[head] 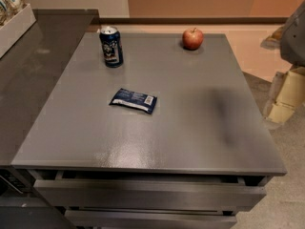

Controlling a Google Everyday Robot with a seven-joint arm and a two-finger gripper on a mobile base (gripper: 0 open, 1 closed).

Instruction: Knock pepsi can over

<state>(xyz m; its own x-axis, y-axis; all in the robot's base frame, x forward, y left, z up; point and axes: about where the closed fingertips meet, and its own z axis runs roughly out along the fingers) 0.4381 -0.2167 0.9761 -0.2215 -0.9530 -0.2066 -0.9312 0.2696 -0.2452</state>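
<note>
The pepsi can (pixel 111 46) stands upright near the far left corner of the grey table (pixel 190 128). It is dark blue with a silver top and a white-and-blue logo. My gripper (pixel 285 97) shows as pale blocky parts at the right edge of the camera view, beyond the table's right side, under a grey arm part (pixel 294 35). It is far from the can and touches nothing on the table.
A flat dark blue snack packet (pixel 134 100) with a white label lies mid-table, in front of the can. A red apple (pixel 192 38) sits at the far edge. A darker counter (pixel 33 66) with a white bin (pixel 14 25) adjoins on the left. Drawers (pixel 147 194) are below the front edge.
</note>
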